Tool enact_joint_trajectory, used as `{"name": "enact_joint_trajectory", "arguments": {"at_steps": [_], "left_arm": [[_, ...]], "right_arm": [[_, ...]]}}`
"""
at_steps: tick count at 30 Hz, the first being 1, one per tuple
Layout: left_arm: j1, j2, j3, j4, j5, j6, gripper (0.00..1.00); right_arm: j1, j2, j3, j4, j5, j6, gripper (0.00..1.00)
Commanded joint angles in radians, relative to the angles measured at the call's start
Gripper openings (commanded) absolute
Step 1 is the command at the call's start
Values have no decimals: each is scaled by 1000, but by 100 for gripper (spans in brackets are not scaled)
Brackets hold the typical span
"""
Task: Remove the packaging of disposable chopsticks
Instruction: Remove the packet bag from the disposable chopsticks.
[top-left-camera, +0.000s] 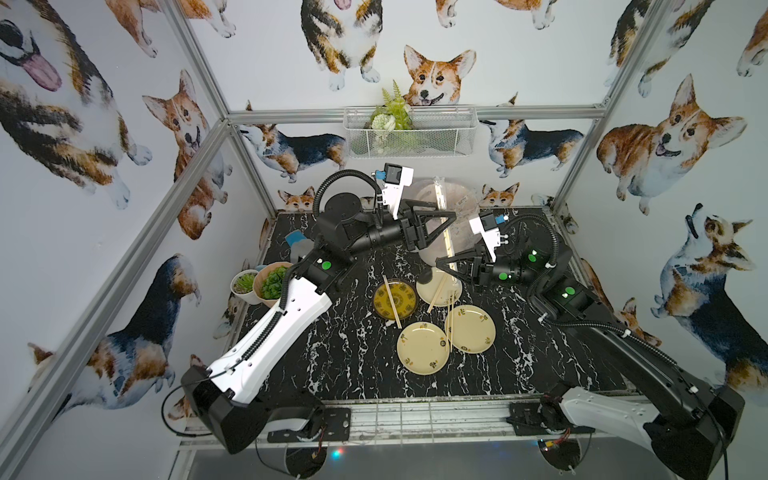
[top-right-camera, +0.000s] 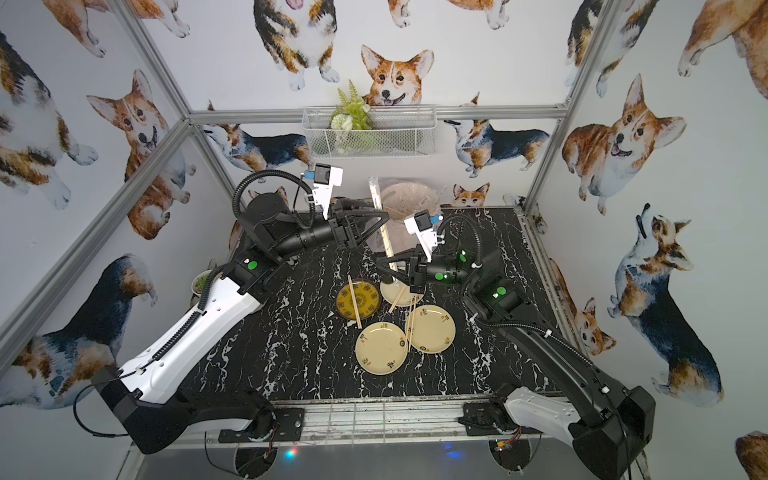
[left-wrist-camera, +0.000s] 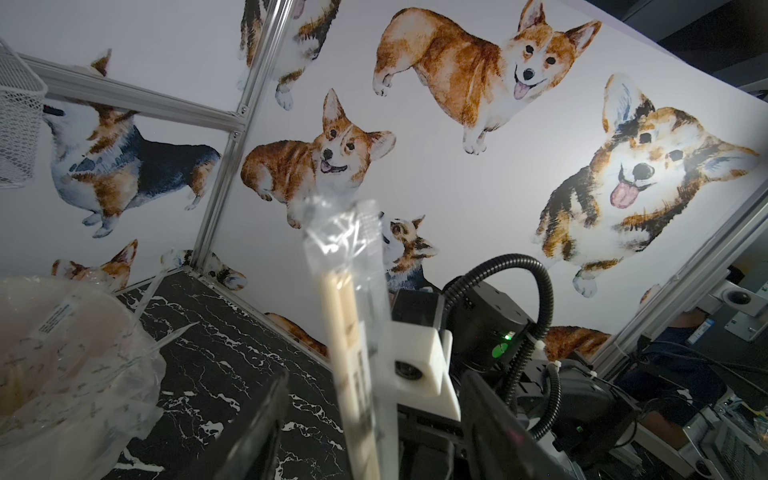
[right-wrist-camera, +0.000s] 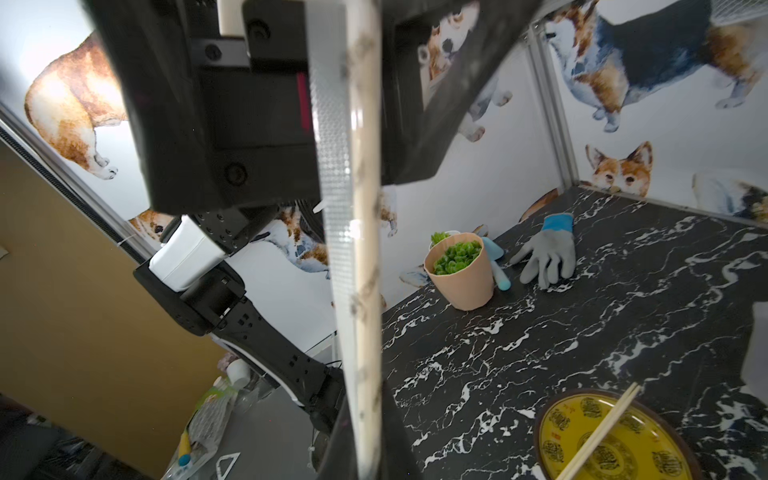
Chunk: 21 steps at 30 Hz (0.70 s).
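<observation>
A pair of disposable chopsticks in its clear packaging stands nearly upright above the table's far middle, in both top views. My right gripper is shut on its lower end; in the right wrist view the packaging and a stick rise straight out of the closed right gripper. My left gripper is open higher up. In the left wrist view the sleeved chopsticks pass between its spread fingers without touching them. The crinkled top of the packaging is empty.
Bare chopsticks lie on a dark yellow plate and across three cream plates. Behind the arms stands a bin with a clear-pink liner. Plant pots and a grey glove sit far left; a wire basket hangs behind.
</observation>
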Motion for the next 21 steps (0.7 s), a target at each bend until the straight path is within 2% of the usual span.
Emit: {"name": "enact_joint_trajectory", "arguments": {"at_steps": [1, 2, 5, 9, 10, 11, 15, 18, 21], "left_arm": [[16, -20, 6, 15, -9, 34, 51], [19, -22, 5, 14, -9, 39, 49], [29, -23, 12, 1, 5, 46, 31], [43, -36, 3, -3, 19, 49, 16], [45, -40, -2, -4, 16, 49, 6], [46, -42, -4, -4, 16, 47, 0], [46, -33, -16, 22, 51, 3, 0], [46, -31, -75, 128, 81, -89, 2], [43, -25, -136, 214, 102, -178, 2]], "right_arm": [[1, 2, -3, 22, -101, 36, 0], [0, 2, -5, 20, -118, 40, 0], [0, 5, -12, 40, -154, 61, 0], [0, 15, -17, 83, -194, 102, 0], [1, 17, -16, 84, -194, 104, 0], [0, 18, -18, 87, -191, 109, 0], [1, 17, 3, 91, -90, 125, 0], [1, 24, 50, 95, -7, 132, 0], [0, 71, 130, 138, 11, 146, 0]]}}
